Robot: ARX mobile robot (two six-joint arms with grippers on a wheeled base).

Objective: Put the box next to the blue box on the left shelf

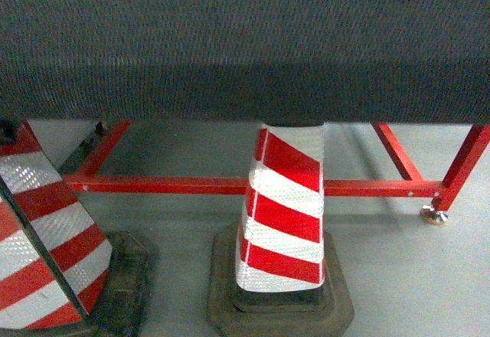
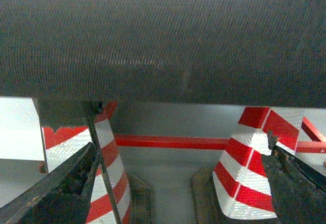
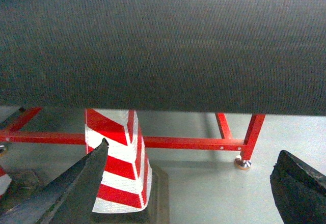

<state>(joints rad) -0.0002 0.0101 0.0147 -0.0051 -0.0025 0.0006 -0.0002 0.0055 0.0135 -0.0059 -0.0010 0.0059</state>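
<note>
The box, the blue box and the left shelf are out of view in all three views. My left gripper (image 2: 182, 146) is open, its dark fingers (image 2: 61, 188) spread wide with only floor and striped cones behind them. My right gripper (image 3: 193, 148) is also open, with a striped cone and grey floor behind its fingers (image 3: 76, 188). Neither gripper shows in the head view. A broad dark grey textured surface (image 1: 245, 38) fills the upper half of every view, close in front of the cameras.
Under the dark surface runs a red metal frame (image 1: 191, 185) with a levelling foot (image 1: 434, 215) at the right. Two red-and-white striped cones on black bases stand on the grey floor, one central (image 1: 283, 214) and one at the left edge (image 1: 46, 245).
</note>
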